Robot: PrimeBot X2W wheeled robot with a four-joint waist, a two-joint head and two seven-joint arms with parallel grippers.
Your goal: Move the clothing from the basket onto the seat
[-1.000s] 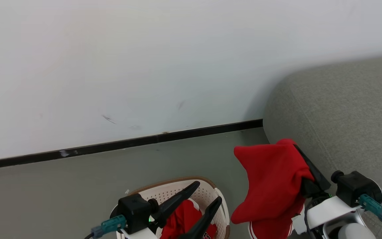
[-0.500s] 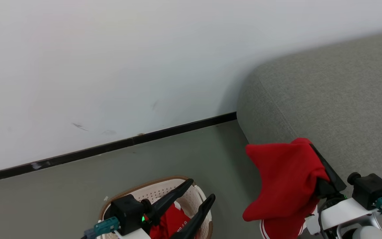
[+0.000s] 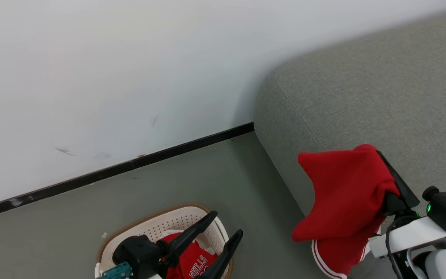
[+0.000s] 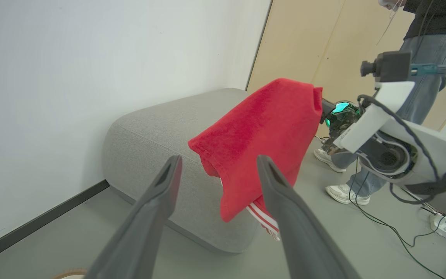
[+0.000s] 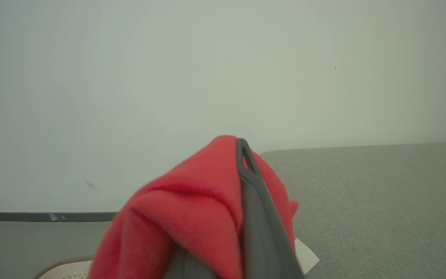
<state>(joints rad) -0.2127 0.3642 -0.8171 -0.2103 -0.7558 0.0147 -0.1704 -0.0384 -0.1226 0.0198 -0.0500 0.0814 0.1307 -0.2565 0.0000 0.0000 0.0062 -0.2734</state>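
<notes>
Head view: jersey (image 3: 192, 259) lettering, seemingly "BULLS"

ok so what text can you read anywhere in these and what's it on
"BULLS": white letters on the red jersey lying in the basket; anything printed below that word is mostly hidden by the left pincer's finger.
Dark marking on the right arm's white wrist cover: too small to read.

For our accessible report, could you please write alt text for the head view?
The shut right pincer holds a red garment aloft by the grey sofa. At lower left, the open left pincer hovers over the basket, where a red Bulls jersey lies.
</notes>
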